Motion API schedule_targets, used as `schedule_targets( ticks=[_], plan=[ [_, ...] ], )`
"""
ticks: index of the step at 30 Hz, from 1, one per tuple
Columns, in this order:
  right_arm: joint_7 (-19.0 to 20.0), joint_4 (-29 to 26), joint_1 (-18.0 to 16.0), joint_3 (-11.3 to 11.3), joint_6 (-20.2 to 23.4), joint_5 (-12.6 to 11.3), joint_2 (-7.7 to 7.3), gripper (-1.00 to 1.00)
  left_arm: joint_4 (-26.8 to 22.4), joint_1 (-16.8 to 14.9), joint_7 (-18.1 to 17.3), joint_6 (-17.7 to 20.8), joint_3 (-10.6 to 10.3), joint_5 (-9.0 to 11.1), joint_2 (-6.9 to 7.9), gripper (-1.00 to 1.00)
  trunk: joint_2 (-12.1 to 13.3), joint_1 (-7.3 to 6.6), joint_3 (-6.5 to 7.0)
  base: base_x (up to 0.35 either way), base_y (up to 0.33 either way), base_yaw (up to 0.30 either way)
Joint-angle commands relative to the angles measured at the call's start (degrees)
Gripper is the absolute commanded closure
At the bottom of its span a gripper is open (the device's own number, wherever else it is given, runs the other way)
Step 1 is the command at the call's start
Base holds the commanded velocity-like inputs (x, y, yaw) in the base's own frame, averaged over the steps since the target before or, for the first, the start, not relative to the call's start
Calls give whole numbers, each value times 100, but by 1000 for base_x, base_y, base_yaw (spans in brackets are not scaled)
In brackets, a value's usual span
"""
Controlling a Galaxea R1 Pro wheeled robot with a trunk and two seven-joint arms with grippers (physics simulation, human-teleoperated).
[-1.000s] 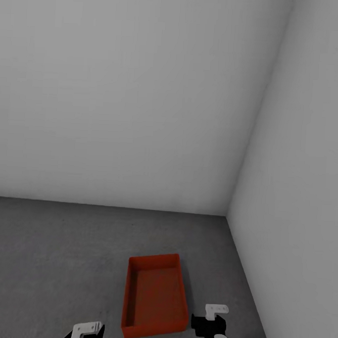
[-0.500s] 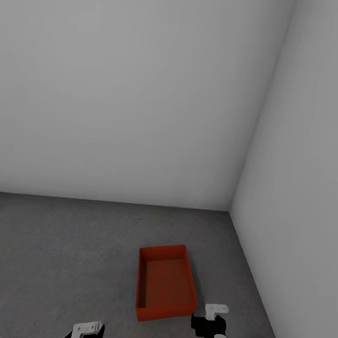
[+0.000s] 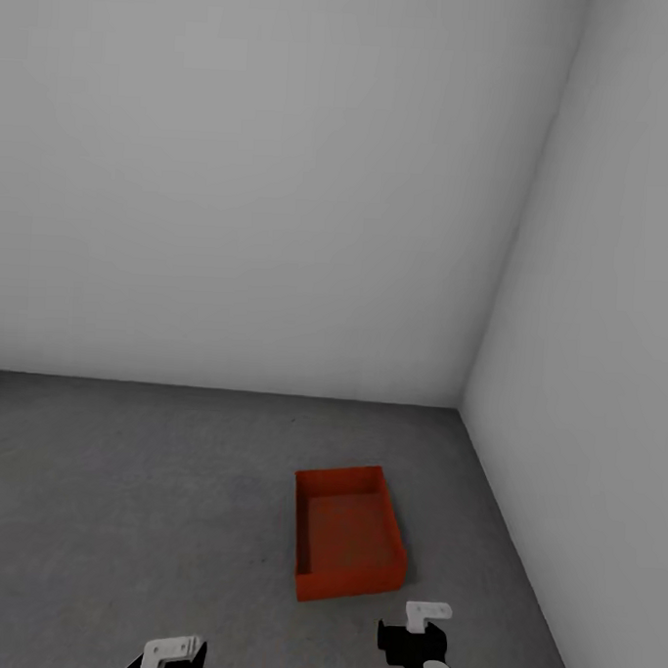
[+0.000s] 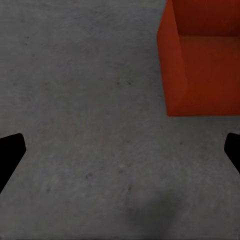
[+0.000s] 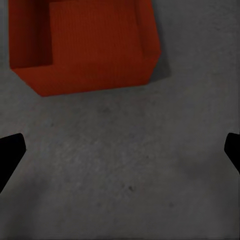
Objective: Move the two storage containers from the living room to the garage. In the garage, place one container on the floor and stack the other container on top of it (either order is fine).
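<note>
**First container down on the garage floor; both grippers empty**

One storage container [image 3: 349,531] sits open side up on the floor [image 3: 129,500], near the corner where the back wall [image 3: 263,193] meets the right-hand wall [image 3: 608,339]. It stands clear of both walls. Its long sides run roughly toward the back wall, slightly skewed. The interior appears empty.

Gripper state:
- Left gripper [image 4: 120,150]: fingers spread wide, nothing between them. It hangs over bare concrete, with the bin's near corner just beyond.
- Right gripper [image 5: 120,150]: fingers spread wide, nothing between them. It also hangs over bare concrete, short of the bin's near wall.

Judged status: one bin is placed. The second must be brought in and stacked on this one.

Recommended procedure for the step in hand:
1. Leave the placed bin untouched; its thin walls would probably slide easily on concrete if nudged.
2. Note the bin's skew relative to the walls. The second bin must match it for the rims to line up.
3. Note that the right-hand wall limits the room on that side, so plan the return approach from the open floor.
</note>
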Motion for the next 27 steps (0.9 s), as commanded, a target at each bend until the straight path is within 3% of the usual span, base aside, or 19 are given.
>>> schedule_targets(
  ticks=[1, 4, 17, 27],
  plan=[
    [-38, 6, -4, 32, -12, 3, 0, -100, 6, -5, -49, -17, 45, -28, -4, -100, -4, -3, -6, -262, 210, 0],
    [-37, 6, -4, 29, -11, 3, 0, -100, 6, -5, -49, -17, 45, -28, -6, -100, -4, -3, -6, -262, 210, -23],
    [-36, 6, -4, 32, -11, 3, 0, -100, 6, -5, -49, -17, 45, -28, -7, -100, -4, -3, -6, -258, 207, -236],
    [-39, 6, -4, 33, -12, 3, 0, -100, 6, -5, -49, -21, 45, -28, -8, -100, -4, -3, -6, -62, 49, -36]
  ],
)
